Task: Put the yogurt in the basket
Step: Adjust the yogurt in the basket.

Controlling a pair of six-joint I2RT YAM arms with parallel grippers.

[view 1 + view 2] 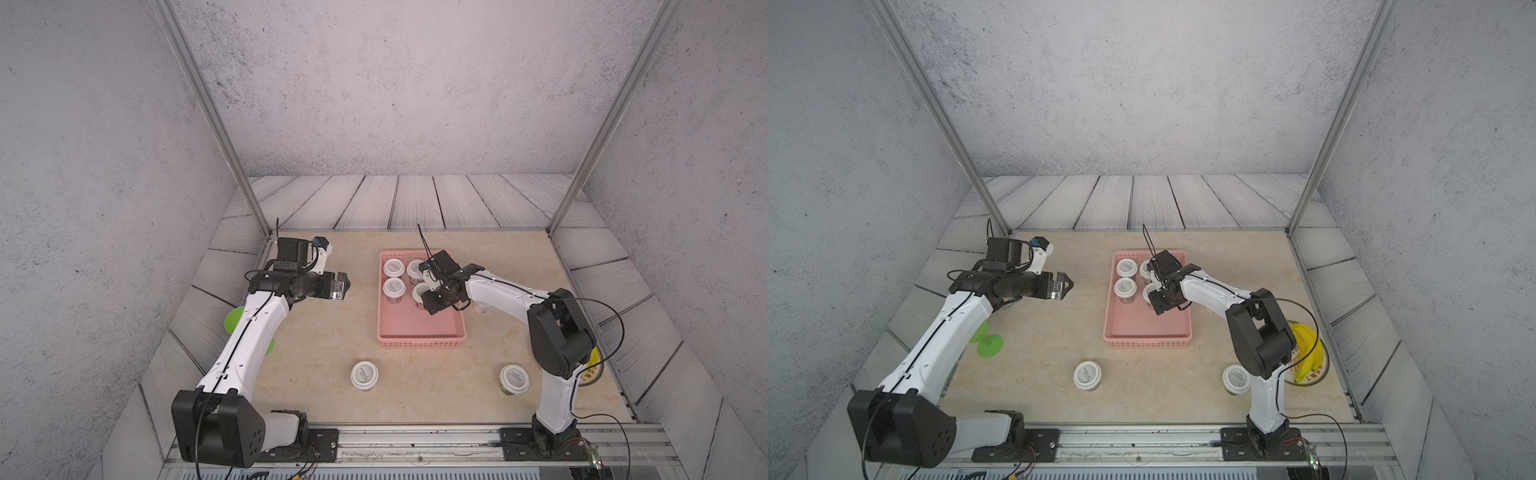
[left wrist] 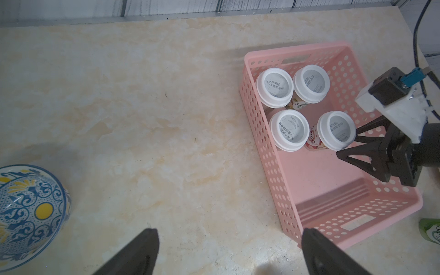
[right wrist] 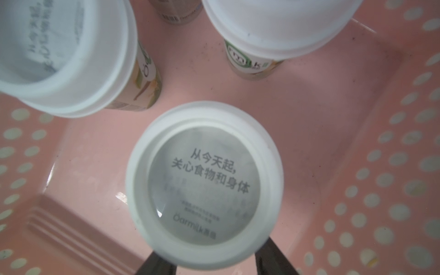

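While the left tool (image 1: pixel 344 287) hangs wide open above the desk (image 1: pixel 316 332), the right tool (image 2: pixel 347 141), jaws half parted, flanks one yogurt cup (image 3: pixel 204 181) of four in the far half of the basket (image 1: pixel 422 343), though I cannot tell whether it grips.

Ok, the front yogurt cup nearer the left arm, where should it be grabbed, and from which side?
Come straight down on the cup and close the jaws across the rim of its lid. It stands upright, nothing near it, and the round lid is its widest part, so any jaw angle should do. The open left gripper looks nearest.
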